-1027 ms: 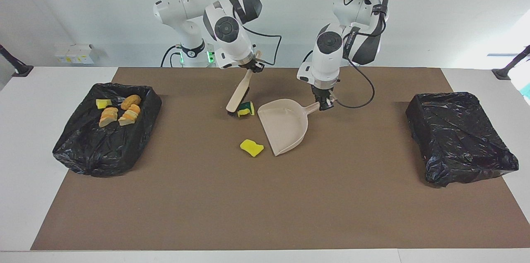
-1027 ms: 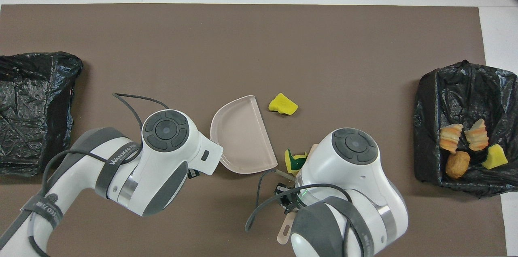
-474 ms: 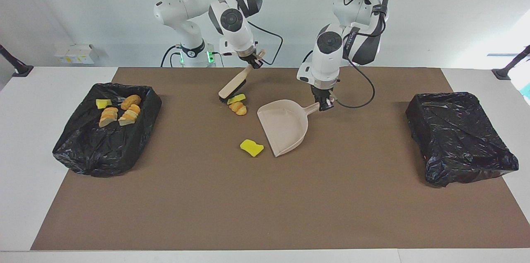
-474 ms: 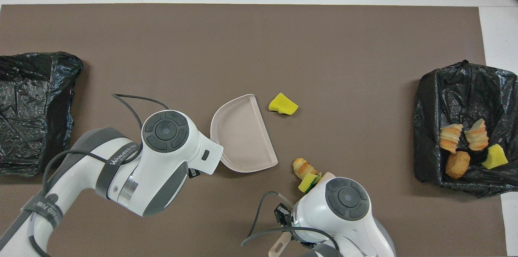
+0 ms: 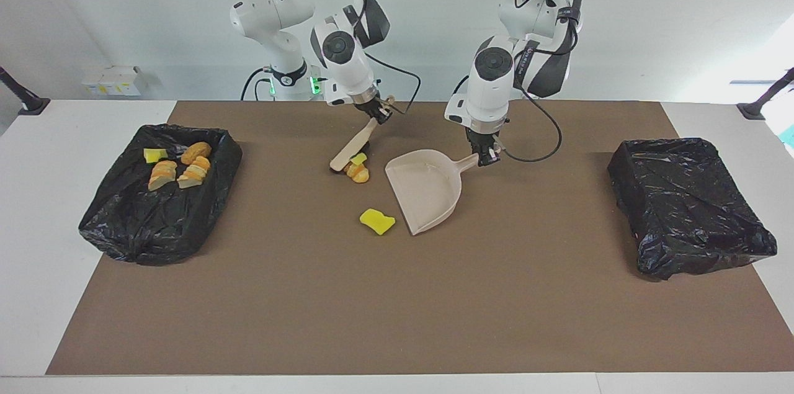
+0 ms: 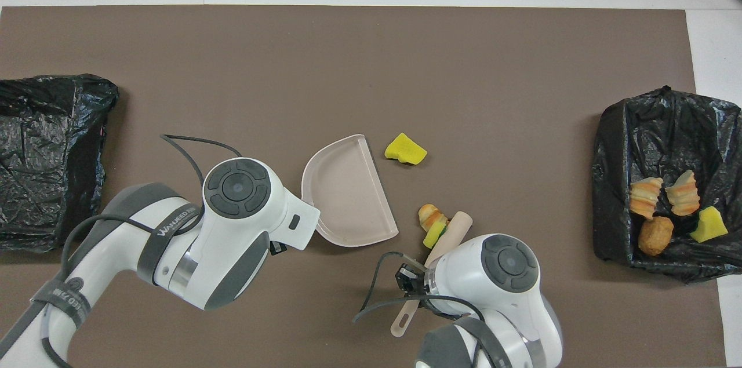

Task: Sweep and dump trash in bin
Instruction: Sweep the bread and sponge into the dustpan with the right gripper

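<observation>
Facing view gives me the clearest count of progress. I have the right gripper (image 5: 379, 110) clamped on the handle of the beige, black-bristled hand brush (image 5: 351, 149), which slants down from it to the brown mat (image 5: 397, 307). The bristles sit against two scraps just under the gripper: a small yellow sponge chunk with a green edge (image 5: 356, 159) and an orange-tan, bread-like piece (image 5: 358, 174). They touch each other and lie between the brush head and the beige plastic dustpan (image 5: 428, 189).

I have the left gripper (image 5: 486, 157) closed on the dustpan's handle, with the pan flat on the mat below it and its open edge turned toward the right gripper's side. Nothing is in the pan yet.

A third scrap, a loose yellow sponge wedge (image 5: 377, 221), lies by the pan's open edge, apart from the brush.

Done so far, by my reading: four pieces already lie in the black-bag-lined bin at the right arm's end of the table (image 5: 214, 208): three bread-like pieces (image 6: 661, 206) and one yellow sponge chunk (image 6: 707, 224). The black-lined bin at the left arm's end (image 5: 688, 208) shows nothing inside.

Left, as I judge it: sweep the two touching scraps into the pan, gather the wedge, then carry and tip the pan into a bin.
</observation>
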